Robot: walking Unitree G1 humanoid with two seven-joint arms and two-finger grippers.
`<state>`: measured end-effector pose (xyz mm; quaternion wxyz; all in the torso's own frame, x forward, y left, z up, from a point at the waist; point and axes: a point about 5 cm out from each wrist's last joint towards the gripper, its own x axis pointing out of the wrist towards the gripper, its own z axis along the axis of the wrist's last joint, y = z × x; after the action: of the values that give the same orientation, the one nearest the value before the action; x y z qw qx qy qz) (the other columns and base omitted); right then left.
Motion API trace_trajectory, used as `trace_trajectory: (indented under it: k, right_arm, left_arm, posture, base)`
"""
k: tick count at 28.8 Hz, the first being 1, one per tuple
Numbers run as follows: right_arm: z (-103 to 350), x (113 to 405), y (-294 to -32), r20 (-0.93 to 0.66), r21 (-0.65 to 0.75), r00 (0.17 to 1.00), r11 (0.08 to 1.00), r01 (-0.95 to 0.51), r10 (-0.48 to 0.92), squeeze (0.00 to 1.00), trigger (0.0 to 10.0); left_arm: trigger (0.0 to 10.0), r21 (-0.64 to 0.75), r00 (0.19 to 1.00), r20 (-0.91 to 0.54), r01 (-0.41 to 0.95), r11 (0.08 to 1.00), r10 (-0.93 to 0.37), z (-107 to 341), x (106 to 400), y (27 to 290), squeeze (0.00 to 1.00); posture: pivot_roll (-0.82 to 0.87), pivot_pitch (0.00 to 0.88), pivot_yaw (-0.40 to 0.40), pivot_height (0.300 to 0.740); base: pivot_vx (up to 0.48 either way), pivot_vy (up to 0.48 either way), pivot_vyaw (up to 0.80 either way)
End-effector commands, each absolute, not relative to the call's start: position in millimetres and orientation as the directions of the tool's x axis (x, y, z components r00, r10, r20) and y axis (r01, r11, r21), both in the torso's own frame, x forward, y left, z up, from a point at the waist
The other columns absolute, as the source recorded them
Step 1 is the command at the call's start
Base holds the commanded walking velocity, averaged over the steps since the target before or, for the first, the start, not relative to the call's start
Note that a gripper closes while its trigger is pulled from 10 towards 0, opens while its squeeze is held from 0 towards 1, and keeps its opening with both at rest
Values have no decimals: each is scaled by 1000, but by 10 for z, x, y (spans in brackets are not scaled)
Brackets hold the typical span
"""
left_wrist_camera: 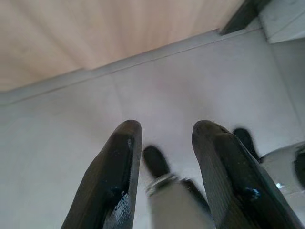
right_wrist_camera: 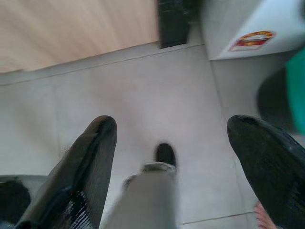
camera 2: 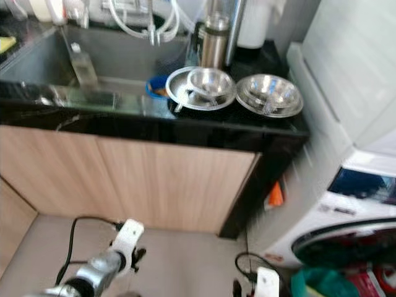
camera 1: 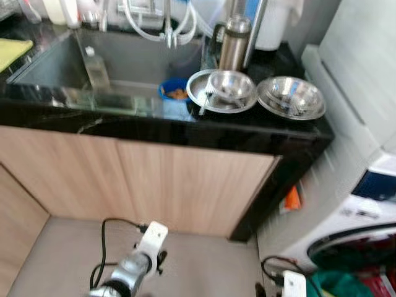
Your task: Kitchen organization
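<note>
On the black counter (camera 1: pixel 185 127) right of the sink lies a steel plate (camera 1: pixel 197 93) with a steel bowl (camera 1: pixel 231 85) and a utensil in it. A second steel bowl (camera 1: pixel 291 97) stands to its right, and a steel flask (camera 1: pixel 234 44) behind them. A blue bowl (camera 1: pixel 173 90) sits in the sink's near right corner. Both arms hang low in front of the cabinet: left arm (camera 1: pixel 133 266), right arm (camera 1: pixel 292 286). Over the floor tiles my left gripper (left_wrist_camera: pixel 167 128) is open and holds nothing. My right gripper (right_wrist_camera: pixel 174 121) is open wide, also with nothing in it.
The sink (camera 1: pixel 124 59) holds a clear bottle (camera 1: pixel 96 67) left of the faucet (camera 1: pixel 168 25). A yellow cloth (camera 1: pixel 12 52) lies at the far left. Wooden cabinet doors (camera 1: pixel 154 179) face me. A white washing machine (camera 1: pixel 365 210) with a green-bagged bin in front of it stands to the right.
</note>
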<state>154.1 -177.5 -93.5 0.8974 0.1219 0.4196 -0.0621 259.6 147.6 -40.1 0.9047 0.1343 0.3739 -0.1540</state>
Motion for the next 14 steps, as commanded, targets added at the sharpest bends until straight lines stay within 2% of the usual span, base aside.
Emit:
trace_trajectory:
  k: [1, 3, 12, 14]
  right_arm:
    - [-946, 1514, -1771, -772, 171, 635, 960, 220, -8, 0, 10000]
    - [-949, 1511, -1770, -775, 174, 632, 959, 223, -7, 0, 10000]
    - [-951, 1510, -1769, -779, 168, 627, 963, 213, -2, 0, 10000]
    - [-948, 1512, -1770, -775, 168, 632, 962, 216, -6, 0, 10000]
  left_arm:
    - [10000, 126, 657, -734, 379, 917, -171, -438, 2550, 1489, 0]
    - [10000, 126, 657, -734, 379, 917, -171, -437, 2551, 1488, 0]
    - [10000, 128, 656, -735, 382, 915, -171, -437, 2551, 1488, 0]
    - [10000, 129, 655, -736, 387, 913, -173, -439, 2549, 1484, 0]
  posture:
    - [140, 112, -94, 740]
    - [140, 113, -95, 740]
    - [139, 112, -93, 740]
    - [141, 107, -94, 740]
  base:
    - [0, 401, 0]
    - [0, 345, 0]
    - [0, 285, -751]
    - [122, 274, 0]
